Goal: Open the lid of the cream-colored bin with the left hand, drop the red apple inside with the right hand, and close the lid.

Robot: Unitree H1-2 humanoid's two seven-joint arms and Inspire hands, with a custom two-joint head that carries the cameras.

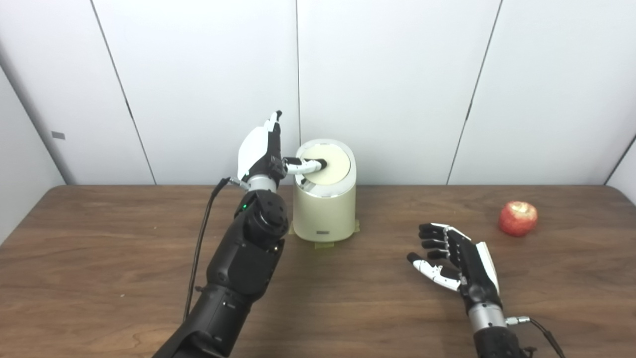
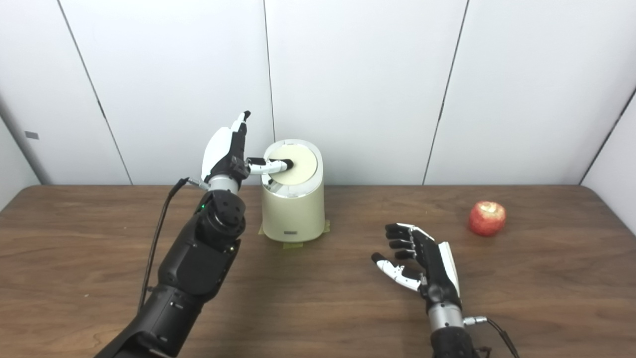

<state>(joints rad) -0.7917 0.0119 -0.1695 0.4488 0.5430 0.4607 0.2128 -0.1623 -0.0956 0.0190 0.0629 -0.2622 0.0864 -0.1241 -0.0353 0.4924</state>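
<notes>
The cream-colored bin (image 1: 325, 209) stands at the back middle of the table, near the wall. Its round lid (image 1: 332, 164) is shut, lying flat in its rim. My left hand (image 1: 261, 151) is raised just left of the bin, fingers pointing up and close together, and its thumb lies across the lid's left part. The red apple (image 1: 517, 218) rests on the table at the right. My right hand (image 1: 454, 256) hovers low over the table, left of and nearer than the apple, open with curled fingers and holding nothing.
The brown wooden table (image 1: 124, 258) reaches to a white panelled wall (image 1: 397, 74) right behind the bin. A black cable (image 1: 201, 238) hangs along my left forearm. Tape tabs (image 1: 357, 227) show at the bin's base.
</notes>
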